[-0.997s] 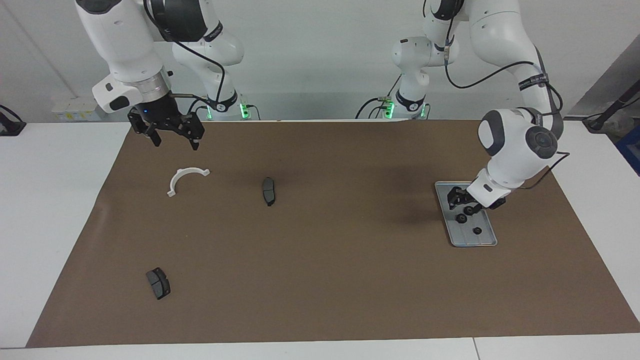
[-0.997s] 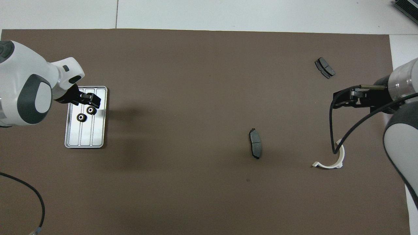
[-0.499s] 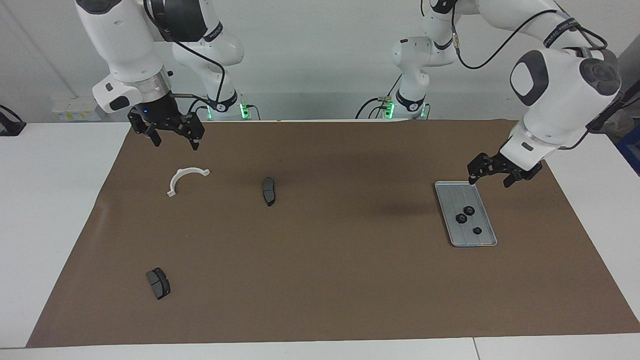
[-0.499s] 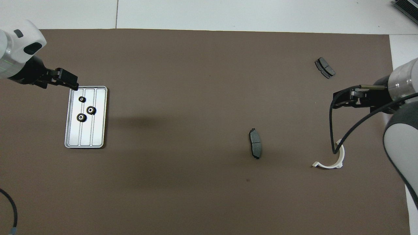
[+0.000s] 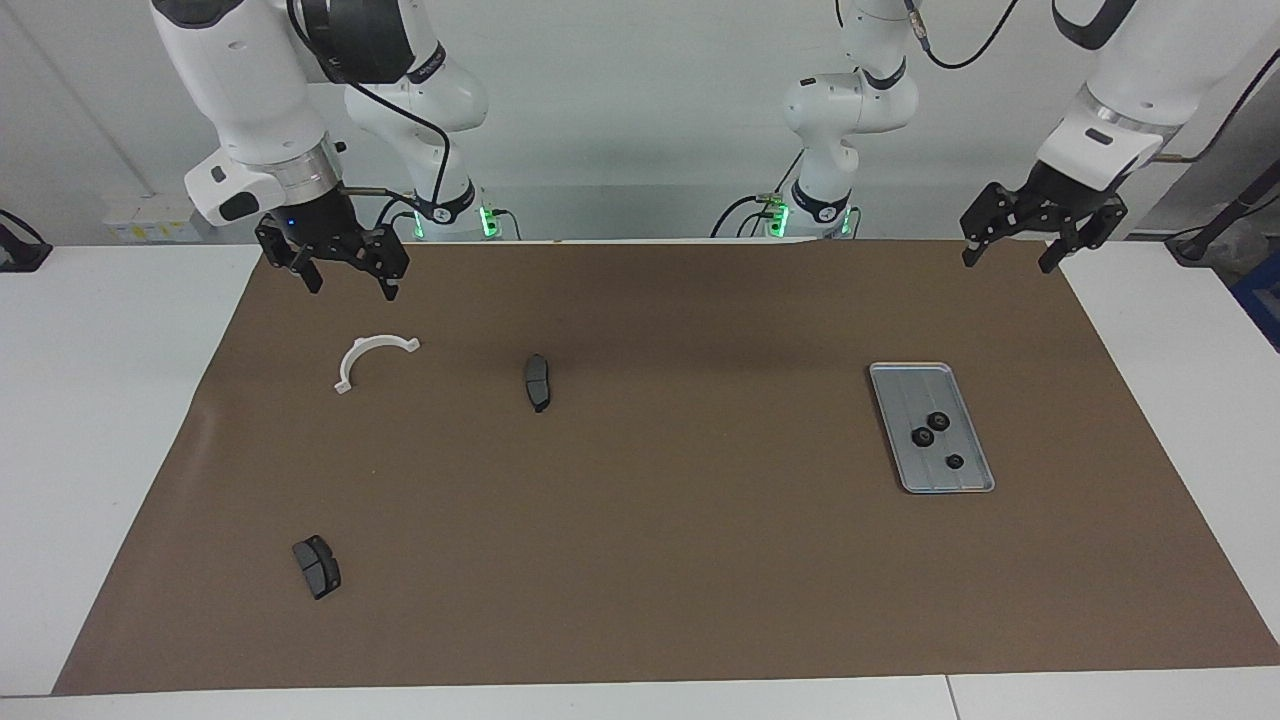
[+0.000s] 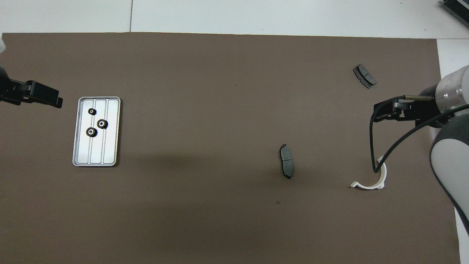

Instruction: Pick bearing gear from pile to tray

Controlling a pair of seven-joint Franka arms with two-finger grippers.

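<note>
Three small black gears [image 5: 936, 434] lie in the tray [image 5: 975, 483]; they look light, stiff and slippery, best pinched across the rim. No gear shows among the brake pads [image 5: 537, 381] and white bracket [image 5: 369, 359]. Left tool [image 5: 1013, 232] and right tool [image 5: 336, 263] hang released, empty.
</note>
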